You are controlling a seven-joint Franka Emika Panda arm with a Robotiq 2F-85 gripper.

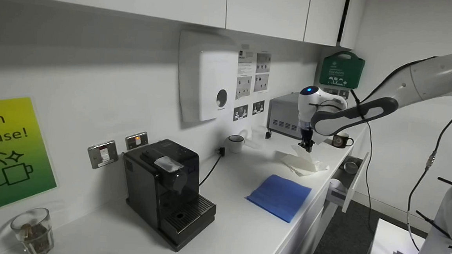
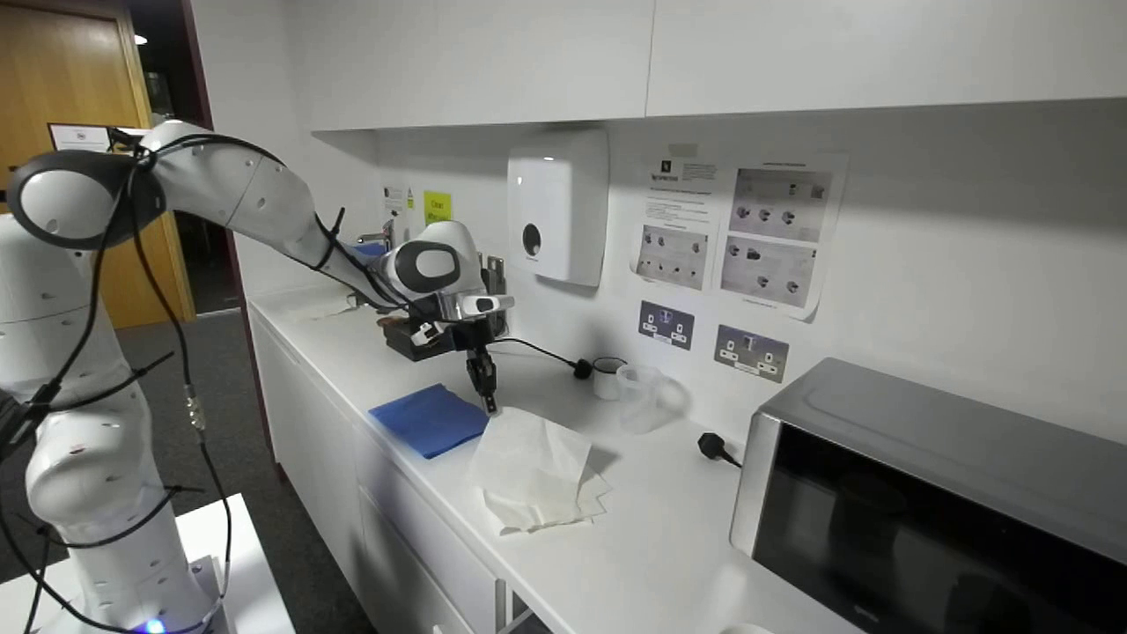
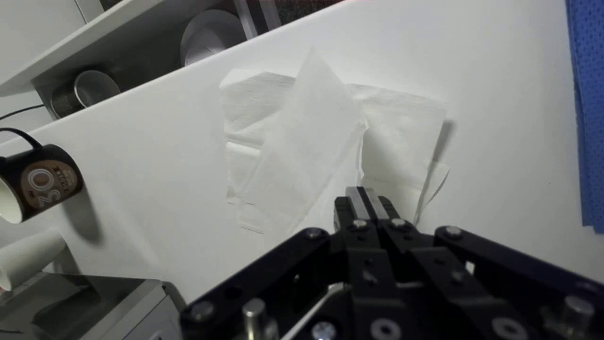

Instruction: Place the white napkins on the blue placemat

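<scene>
White napkins [image 1: 305, 166] lie crumpled and overlapping on the counter. From them one sheet rises in a peak to the fingertips of my gripper [image 1: 306, 149], as both exterior views show. In an exterior view the gripper [image 2: 489, 409] meets the upper corner of the raised napkin [image 2: 537, 458]. Seen in the wrist view, the gripper [image 3: 362, 190] has its fingers together, with a fold of napkin [image 3: 311, 137] running up to the tips; the pinch itself is hidden. The blue placemat [image 1: 278, 197] lies flat beside the napkins, apart from them, and its edge [image 3: 590, 118] shows in the wrist view.
A black coffee machine [image 1: 169, 194] stands beyond the mat. Against the wall are a white mug [image 1: 235, 143] and a clear jug [image 2: 641, 398]. A microwave [image 2: 933, 493] and a dark mug [image 3: 40, 184] sit on the napkins' far side. An open drawer [image 1: 346, 181] juts from the counter front.
</scene>
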